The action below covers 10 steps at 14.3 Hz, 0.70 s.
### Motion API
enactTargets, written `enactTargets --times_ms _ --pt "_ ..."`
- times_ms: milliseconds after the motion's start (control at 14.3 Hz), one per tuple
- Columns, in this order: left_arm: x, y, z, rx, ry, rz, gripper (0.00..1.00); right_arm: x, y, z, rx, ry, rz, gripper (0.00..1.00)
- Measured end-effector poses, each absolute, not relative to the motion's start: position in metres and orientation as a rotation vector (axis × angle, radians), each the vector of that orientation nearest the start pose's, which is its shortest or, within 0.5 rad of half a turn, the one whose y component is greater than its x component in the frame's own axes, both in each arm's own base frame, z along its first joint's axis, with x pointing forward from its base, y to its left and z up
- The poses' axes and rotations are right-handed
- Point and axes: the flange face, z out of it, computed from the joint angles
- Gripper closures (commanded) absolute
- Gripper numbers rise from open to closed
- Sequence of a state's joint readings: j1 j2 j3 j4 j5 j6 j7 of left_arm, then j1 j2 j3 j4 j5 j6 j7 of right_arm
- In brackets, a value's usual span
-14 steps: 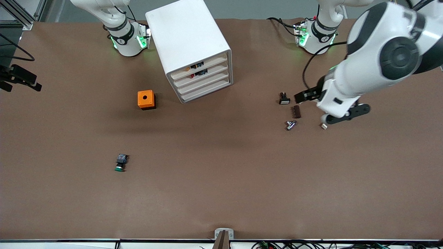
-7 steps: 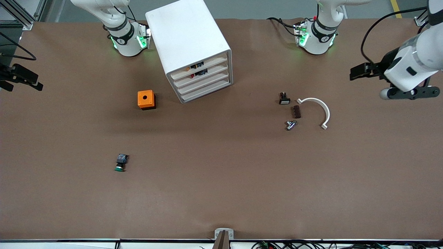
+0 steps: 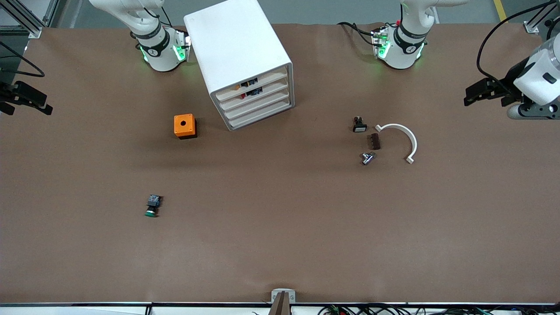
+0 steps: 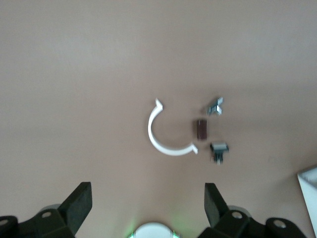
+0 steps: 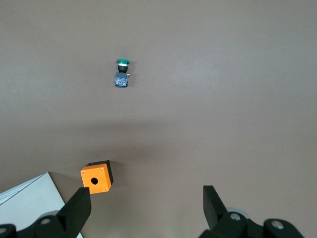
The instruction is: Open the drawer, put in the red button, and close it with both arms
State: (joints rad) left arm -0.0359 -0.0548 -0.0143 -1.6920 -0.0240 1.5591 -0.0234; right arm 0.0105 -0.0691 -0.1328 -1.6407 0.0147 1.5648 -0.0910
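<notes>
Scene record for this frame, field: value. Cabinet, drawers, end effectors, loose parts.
cabinet: white, four drawers, all shut
drawer: second from top, shut, dark and red parts show through its front
red button: none on the table
green button: lying toward the right arm's end, nearer the front camera than the orange box
left end effector: open, empty, up at the left arm's end
right end effector: open, empty, up at the right arm's end
loose parts: white arc, brown block, metal piece

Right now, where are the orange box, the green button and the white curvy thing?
orange box (image 3: pixel 185 126), front view, its top face.
green button (image 3: pixel 151 206), front view, its dark body.
white curved piece (image 3: pixel 410 137), front view, middle of its arc.
</notes>
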Motion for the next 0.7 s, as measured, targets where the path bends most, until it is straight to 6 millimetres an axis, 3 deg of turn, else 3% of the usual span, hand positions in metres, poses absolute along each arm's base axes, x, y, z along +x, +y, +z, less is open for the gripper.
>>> enactTargets --times_ms 350,700 --pt "0.551 -0.03 0.597 -3.163 0.04 0.039 0.0 0.527 -0.065 0.629 -3.117 0.049 0.005 0.0" --pt "0.55 -0.032 0.607 -3.163 0.045 0.035 0.0 0.528 -0.065 0.629 -3.117 0.048 0.005 0.0"
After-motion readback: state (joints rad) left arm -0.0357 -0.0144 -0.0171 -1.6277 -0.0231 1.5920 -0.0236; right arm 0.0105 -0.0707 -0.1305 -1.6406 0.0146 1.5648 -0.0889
